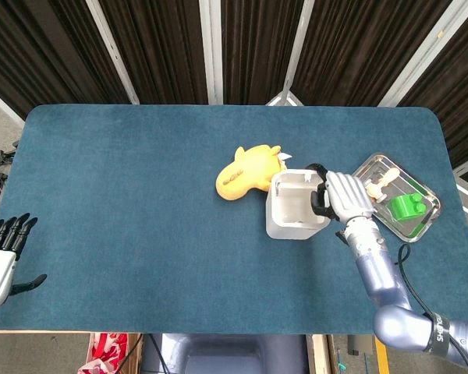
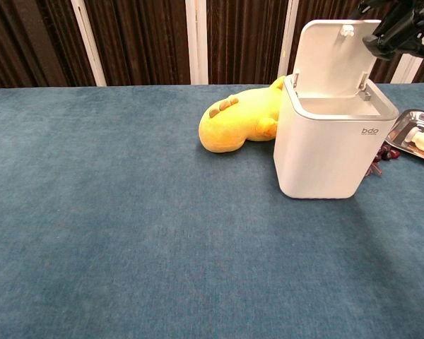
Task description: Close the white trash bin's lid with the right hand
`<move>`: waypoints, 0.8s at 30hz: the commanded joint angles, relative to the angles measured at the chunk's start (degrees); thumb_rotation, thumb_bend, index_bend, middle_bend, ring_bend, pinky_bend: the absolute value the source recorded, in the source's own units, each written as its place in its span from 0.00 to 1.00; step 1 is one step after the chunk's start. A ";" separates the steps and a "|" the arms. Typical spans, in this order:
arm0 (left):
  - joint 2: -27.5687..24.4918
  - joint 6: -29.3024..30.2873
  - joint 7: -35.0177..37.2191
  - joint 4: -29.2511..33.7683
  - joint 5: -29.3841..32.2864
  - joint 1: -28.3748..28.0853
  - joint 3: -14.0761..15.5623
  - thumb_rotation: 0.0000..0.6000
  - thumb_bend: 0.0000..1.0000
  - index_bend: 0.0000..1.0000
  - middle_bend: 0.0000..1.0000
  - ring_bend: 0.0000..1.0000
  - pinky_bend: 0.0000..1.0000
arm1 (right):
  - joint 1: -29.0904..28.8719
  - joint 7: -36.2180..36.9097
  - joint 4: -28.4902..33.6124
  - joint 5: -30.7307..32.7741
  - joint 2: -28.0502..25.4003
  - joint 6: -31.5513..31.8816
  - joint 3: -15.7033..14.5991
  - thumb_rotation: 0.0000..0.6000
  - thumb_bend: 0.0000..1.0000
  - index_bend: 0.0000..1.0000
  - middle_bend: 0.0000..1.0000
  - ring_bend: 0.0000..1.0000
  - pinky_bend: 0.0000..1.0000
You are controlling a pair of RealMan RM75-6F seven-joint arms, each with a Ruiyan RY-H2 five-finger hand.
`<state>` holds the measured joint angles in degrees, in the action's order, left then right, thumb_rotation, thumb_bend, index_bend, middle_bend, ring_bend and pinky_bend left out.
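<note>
Head view first: the white trash bin [image 1: 296, 209] sits right of centre on the blue table [image 1: 125, 195], its lid [image 1: 303, 178] up, and the right hand [image 1: 345, 196] is at the bin's right side, dark fingers [image 1: 320, 195] curled over the rim by the lid (grasping nothing that I can make out, just resting against it). A yellow plush toy [image 1: 246, 172] lies touching the bin's far-left corner, and a metal tray [image 1: 398, 196] with a green block [image 1: 406, 206] sits just right of the hand. Far over at the table's left edge, the left hand [image 1: 1, 257] hangs with fingers spread, holding nothing. Chest view now: the bin [image 2: 331, 145] stands with the lid [image 2: 336, 56] tilted up and back, and the right hand's dark fingertips [image 2: 394, 28] show at the lid's top right corner, touching its edge; the plush [image 2: 242, 120] lies behind to the left, and the tray's corner [image 2: 410, 127] peeks in at right.
</note>
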<state>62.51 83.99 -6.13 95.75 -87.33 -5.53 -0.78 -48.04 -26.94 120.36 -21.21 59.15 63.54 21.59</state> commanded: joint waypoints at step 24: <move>0.28 0.69 -0.94 0.12 -1.29 0.10 0.36 1.00 0.00 0.00 0.00 0.00 0.00 | 6.31 1.89 10.83 -10.93 -5.31 -0.23 -11.21 1.00 0.64 0.07 0.75 0.79 0.76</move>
<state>62.79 84.68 -7.07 95.87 -88.61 -5.42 -0.43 -41.94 -25.05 131.34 -31.87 53.59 63.32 10.79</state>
